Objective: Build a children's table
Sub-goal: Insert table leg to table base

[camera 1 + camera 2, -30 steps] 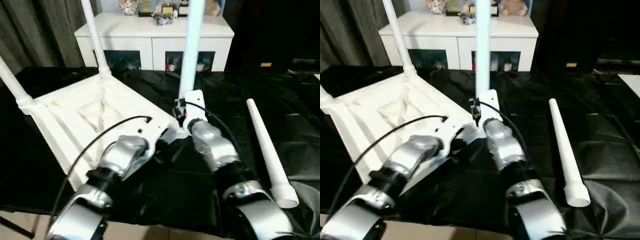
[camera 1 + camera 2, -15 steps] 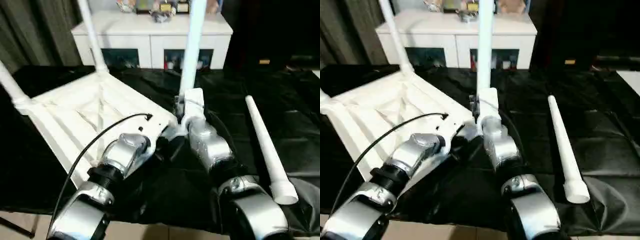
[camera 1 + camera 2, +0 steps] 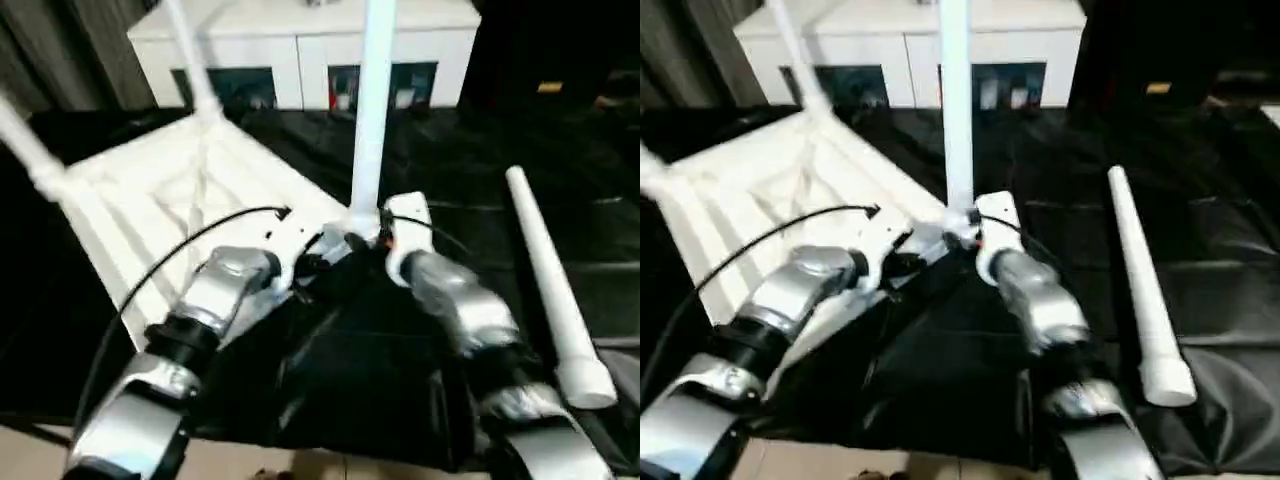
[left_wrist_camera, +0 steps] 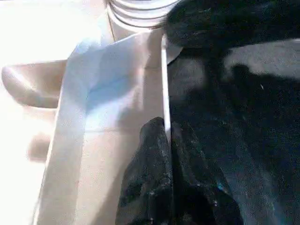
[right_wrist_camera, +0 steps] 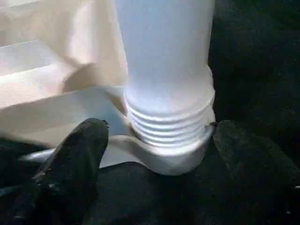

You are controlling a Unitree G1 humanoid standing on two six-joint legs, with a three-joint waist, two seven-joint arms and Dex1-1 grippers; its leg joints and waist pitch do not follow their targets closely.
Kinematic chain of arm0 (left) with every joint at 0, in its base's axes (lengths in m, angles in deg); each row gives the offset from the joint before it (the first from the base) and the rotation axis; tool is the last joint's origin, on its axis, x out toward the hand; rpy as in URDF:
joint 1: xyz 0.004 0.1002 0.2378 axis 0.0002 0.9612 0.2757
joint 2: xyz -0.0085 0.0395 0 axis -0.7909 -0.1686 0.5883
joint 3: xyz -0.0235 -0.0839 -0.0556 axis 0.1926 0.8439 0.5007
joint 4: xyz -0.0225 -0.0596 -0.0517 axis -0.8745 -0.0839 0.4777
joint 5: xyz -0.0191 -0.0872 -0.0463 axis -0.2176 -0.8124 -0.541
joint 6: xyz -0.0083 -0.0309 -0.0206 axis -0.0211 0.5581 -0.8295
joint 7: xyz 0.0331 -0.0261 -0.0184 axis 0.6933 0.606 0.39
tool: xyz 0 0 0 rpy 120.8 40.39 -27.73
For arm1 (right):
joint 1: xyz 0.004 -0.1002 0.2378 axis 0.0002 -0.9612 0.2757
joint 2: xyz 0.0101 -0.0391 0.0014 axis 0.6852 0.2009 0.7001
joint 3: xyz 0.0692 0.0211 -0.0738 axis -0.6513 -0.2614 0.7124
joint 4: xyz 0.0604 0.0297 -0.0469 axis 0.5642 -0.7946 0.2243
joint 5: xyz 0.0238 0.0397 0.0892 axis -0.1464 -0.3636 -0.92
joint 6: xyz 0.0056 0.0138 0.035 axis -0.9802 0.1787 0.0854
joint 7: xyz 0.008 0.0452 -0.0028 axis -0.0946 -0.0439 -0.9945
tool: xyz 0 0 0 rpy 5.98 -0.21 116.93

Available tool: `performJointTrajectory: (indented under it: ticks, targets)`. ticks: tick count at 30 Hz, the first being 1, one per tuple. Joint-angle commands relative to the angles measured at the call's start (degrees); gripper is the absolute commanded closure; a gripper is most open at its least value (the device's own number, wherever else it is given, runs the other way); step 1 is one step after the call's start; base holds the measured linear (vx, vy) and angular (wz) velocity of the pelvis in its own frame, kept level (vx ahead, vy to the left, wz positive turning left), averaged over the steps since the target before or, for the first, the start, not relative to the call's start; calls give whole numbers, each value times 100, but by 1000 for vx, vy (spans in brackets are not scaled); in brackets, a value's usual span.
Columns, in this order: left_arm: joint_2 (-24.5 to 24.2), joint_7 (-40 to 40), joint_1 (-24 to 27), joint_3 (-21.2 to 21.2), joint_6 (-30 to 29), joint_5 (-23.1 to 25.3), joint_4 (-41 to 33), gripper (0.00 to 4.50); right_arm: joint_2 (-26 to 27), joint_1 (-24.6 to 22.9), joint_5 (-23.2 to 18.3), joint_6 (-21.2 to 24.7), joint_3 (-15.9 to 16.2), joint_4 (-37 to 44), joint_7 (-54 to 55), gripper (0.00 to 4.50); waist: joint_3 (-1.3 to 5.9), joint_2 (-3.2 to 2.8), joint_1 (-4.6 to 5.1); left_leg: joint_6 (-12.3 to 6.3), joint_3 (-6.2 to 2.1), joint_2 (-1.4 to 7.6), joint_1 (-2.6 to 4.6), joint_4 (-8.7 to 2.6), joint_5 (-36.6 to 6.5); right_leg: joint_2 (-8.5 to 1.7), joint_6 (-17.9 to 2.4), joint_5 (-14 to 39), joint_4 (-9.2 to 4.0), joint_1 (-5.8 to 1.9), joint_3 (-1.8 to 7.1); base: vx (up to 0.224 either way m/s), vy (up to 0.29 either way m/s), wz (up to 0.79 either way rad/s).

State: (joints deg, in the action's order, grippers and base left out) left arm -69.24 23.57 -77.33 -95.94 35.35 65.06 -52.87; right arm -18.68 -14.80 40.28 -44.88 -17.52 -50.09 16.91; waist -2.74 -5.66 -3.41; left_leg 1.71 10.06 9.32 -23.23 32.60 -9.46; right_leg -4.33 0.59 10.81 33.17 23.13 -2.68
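The children's table [image 3: 160,200] lies upside down on a black cloth, ribbed underside up. Three white legs stand upright in its corners: the near one [image 3: 372,110], a far one [image 3: 190,60] and one at the left [image 3: 30,150]. A loose leg [image 3: 550,290] lies on the cloth to the right. My left gripper [image 4: 166,154] is shut on the thin rim of the table top [image 4: 117,93] close to the near corner. My right gripper [image 5: 161,136] stands open around the threaded base of the near leg [image 5: 164,70], with one finger [image 5: 79,154] on each side and apart from it.
A white cabinet [image 3: 300,40] with glass doors stands behind the work surface. Black cloth [image 3: 470,130] covers the surface, rumpled in front of my arms. A black cable [image 3: 180,270] loops over my left forearm.
My right gripper's fingers have spread away from the near leg's base. My left gripper has stayed on the rim. The head camera has tilted downward.
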Motion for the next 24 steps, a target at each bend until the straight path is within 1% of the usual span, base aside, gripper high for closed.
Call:
performJointTrajectory:
  ticks: [1, 2, 3, 4, 5, 6, 7, 8, 9, 10, 11, 12, 13, 14, 15, 16, 17, 18, 19, 20, 21, 22, 23, 24]
  targets:
    - [-142, 259, 107, -106, 76, 24, -193, 450, -174, -157, -130, 297, 144, 489, -409, 7, 448, 11, -28, -561, -124, 347, 178, -271, -467, -380, -1541, -1088, -164, -344, 170, 0, 0, 0]
    - [-197, 369, 145, -145, 127, 22, -266, 450, -284, -232, -194, 407, 163, 646, -559, 2, 449, 28, -46, -549, -124, 358, 185, -270, -544, -394, -1555, -964, -163, -344, 181, 0, 0, 0]
    - [-238, 442, 171, -175, 165, 23, -319, 450, -350, -277, -240, 481, 169, 742, -645, 2, 439, 33, -46, -512, -112, 359, 189, -282, -665, -401, -1559, -731, -186, -324, 186, 0, 0, 0]
    - [-329, 623, 234, -211, 193, -11, -443, 450, -521, -370, -328, 567, 196, 932, -887, 2, 430, 92, -41, -493, -108, 358, 185, -292, -724, -395, -1564, -596, -202, -333, 188, 0, 0, 0]
    - [-329, 623, 234, -211, 193, -11, -443, 450, -521, -370, -328, 567, 196, 932, -887, 2, 440, 55, -75, -459, -114, 368, 192, -286, -751, -416, -1556, -458, -188, -339, 196, 0, 0, 0]
    - [-552, 1141, 424, -284, 398, -143, -778, 450, -898, -546, -434, 639, 293, 1300, -1410, 2, 424, 113, -79, -451, -115, 366, 176, -295, -764, -411, -1546, -313, -196, -344, 193, 0, 0, 0]
    - [-640, 1329, 490, -298, 429, -204, -901, 450, -1019, -586, -449, 641, 344, 1399, -1582, 2, 433, 136, -100, -456, -117, 381, 180, -287, -753, -424, -1519, -299, -189, -356, 199, 0, 0, 0]
    - [-760, 1600, 612, -320, 560, -310, -1125, 450, -1233, -670, -497, 603, 413, 1530, -1908, 2, 434, 119, -106, -483, -107, 386, 182, -276, -655, -415, -1496, -305, -173, -329, 206, 0, 0, 0]
    - [-853, 1809, 709, -329, 604, -412, -1313, 450, -1397, -732, -527, 552, 460, 1617, -2149, 2, 441, 123, -143, -508, -102, 389, 193, -255, -627, -411, -1487, -321, -169, -322, 206, 0, 0, 0]
    - [-966, 1947, 795, -339, 577, -468, -1501, 450, -1563, -791, -595, 517, 493, 1707, -2429, 2, 430, 141, -153, -528, -92, 391, 186, -256, -611, -409, -1491, -304, -165, -314, 211, 0, 0, 0]
    - [-1075, 2005, 856, -348, 582, -453, -1629, 450, -1708, -838, -681, 566, 515, 1814, -2684, 2, 432, 126, -201, -545, -85, 390, 196, -244, -652, -408, -1494, -192, -156, -295, 211, 0, 0, 0]
    - [-1171, 2029, 927, -350, 675, -425, -1722, 450, -1833, -870, -679, 469, 564, 1844, -2895, 2, 410, 147, -215, -559, -64, 397, 206, -246, -730, -401, -1488, -1, -183, -260, 217, 0, 0, 0]
    - [-1184, 2033, 939, -349, 688, -423, -1736, 450, -1851, -873, -673, 447, 573, 1844, -2924, 2, 403, 156, -227, -536, -68, 397, 196, -245, -796, -407, -1491, 127, -178, -259, 217, 0, 0, 0]
    - [-1286, 2125, 1042, -325, 800, -461, -1872, 450, -1929, -865, -655, 315, 646, 1775, -3138, 2, 384, 170, -238, -452, -61, 404, 199, -258, -952, -407, -1461, 416, -192, -238, 227, 0, 0, 0]
    - [-1286, 2125, 1042, -325, 800, -461, -1872, 450, -1929, -865, -655, 315, 646, 1775, -3138, 2, 375, 168, -251, -361, -74, 409, 197, -264, -1093, -427, -1421, 694, -204, -239, 227, 0, 0, 0]
    - [-1296, 2139, 1057, -316, 792, -477, -1897, 450, -1928, -860, -646, 286, 654, 1757, -3154, 2, 370, 162, -249, -307, -69, 412, 203, -276, -1149, -420, -1401, 815, -213, -230, 228, 0, 0, 0]
    - [-1324, 2159, 1096, -277, 782, -516, -1960, 450, -1922, -842, -632, 227, 689, 1714, -3214, 2, 361, 182, -244, -206, -62, 412, 217, -280, -1251, -409, -1377, 967, -217, -214, 236, 0, 0, 0]
    - [-1348, 2133, 1142, -187, 762, -568, -2039, 450, -1904, -808, -636, 139, 767, 1656, -3356, 2, 357, 299, -241, -192, -49, 406, 201, -278, -1250, -419, -1355, 1024, -202, -228, 239, 0, 0, 0]
    - [-1354, 2114, 1167, -142, 721, -601, -2078, 450, -1886, -785, -622, 68, 818, 1592, -3437, 2, 345, 288, -259, -169, -36, 403, 206, -277, -1307, -435, -1317, 1224, -216, -203, 251, 0, 0, 0]
    - [-1365, 2113, 1195, -124, 715, -603, -2112, 450, -1900, -777, -632, 36, 868, 1564, -3527, 2, 344, 268, -264, -139, -31, 405, 225, -277, -1334, -433, -1301, 1303, -229, -186, 255, 0, 0, 0]
    - [-1369, 2112, 1204, -118, 713, -604, -2123, 450, -1904, -774, -635, 26, 884, 1555, -3556, 2, 345, 275, -264, -88, -29, 412, 227, -279, -1320, -424, -1295, 1261, -222, -182, 254, 0, 0, 0]
    - [-1379, 2122, 1250, -106, 691, -620, -2170, 450, -1912, -747, -597, -66, 961, 1455, -3645, 2, 341, 317, -257, -84, -25, 411, 224, -285, -1307, -412, -1285, 1216, -223, -186, 250, 0, 0, 0]
    - [-1406, 2146, 1305, -98, 676, -634, -2240, 450, -1925, -715, -554, -132, 1025, 1367, -3724, 2, 337, 321, -256, -74, -29, 406, 219, -287, -1315, -403, -1282, 1146, -205, -182, 248, 0, 0, 0]
    - [-1430, 2161, 1345, -95, 670, -645, -2294, 450, -1932, -695, -519, -182, 1056, 1308, -3791, 2, 343, 324, -243, -67, -32, 402, 207, -283, -1305, -407, -1300, 1053, -183, -197, 245, 0, 0, 0]
